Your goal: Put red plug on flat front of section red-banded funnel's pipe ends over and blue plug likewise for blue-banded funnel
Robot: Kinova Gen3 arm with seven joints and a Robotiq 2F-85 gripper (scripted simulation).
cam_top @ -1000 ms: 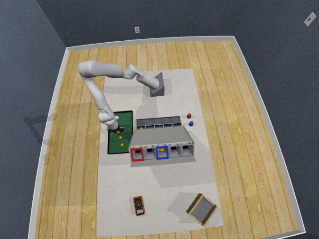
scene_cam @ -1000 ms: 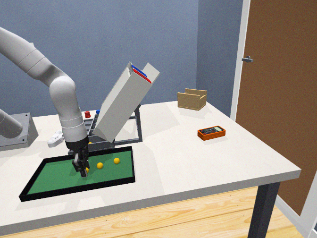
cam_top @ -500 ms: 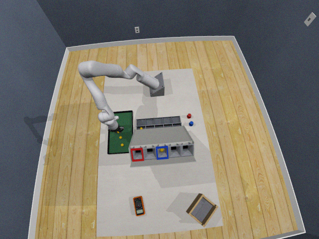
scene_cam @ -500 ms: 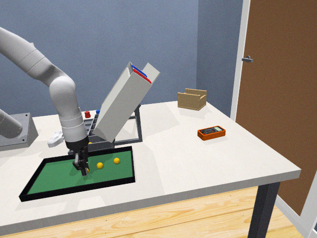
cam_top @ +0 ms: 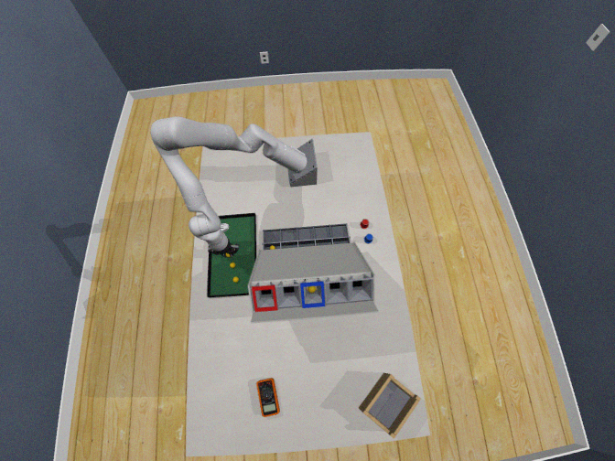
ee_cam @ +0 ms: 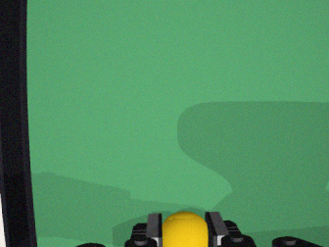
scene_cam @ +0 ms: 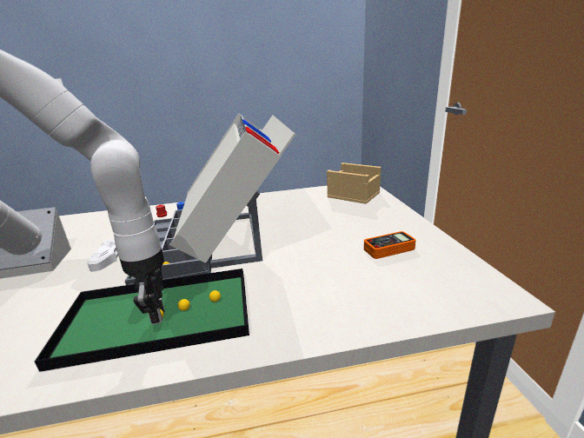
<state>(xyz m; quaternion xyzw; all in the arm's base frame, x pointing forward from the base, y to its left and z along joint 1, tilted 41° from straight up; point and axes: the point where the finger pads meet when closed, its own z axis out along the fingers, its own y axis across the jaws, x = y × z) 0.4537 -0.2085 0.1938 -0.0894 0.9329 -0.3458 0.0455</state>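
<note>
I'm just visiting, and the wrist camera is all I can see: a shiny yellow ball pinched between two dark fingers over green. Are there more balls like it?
Observer: Yes, two more round yellow marbles lie loose in the green tray with a black rim.

Operator: Is there anything red or blue out there?

Observer: A small red plug and a small blue plug stand near each other on the pale table.

Operator: Has a ball gone anywhere besides the green part?

Observer: One is in the square blue-banded funnel, seen from the top.

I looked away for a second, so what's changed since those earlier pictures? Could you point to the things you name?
The gripper point(cam_top: 230, 251) point(scene_cam: 157, 315) point(ee_cam: 183, 230) has barely moved: its fingers look to have drawn in slightly, and they are now shut on a yellow marble point(cam_top: 227, 255) point(scene_cam: 162, 313) point(ee_cam: 185, 234) in the tray point(cam_top: 255, 232) point(scene_cam: 246, 306) point(ee_cam: 15, 123). Nothing was visibly let go. The other marbles, both plugs and the funnels stayed put.
</note>
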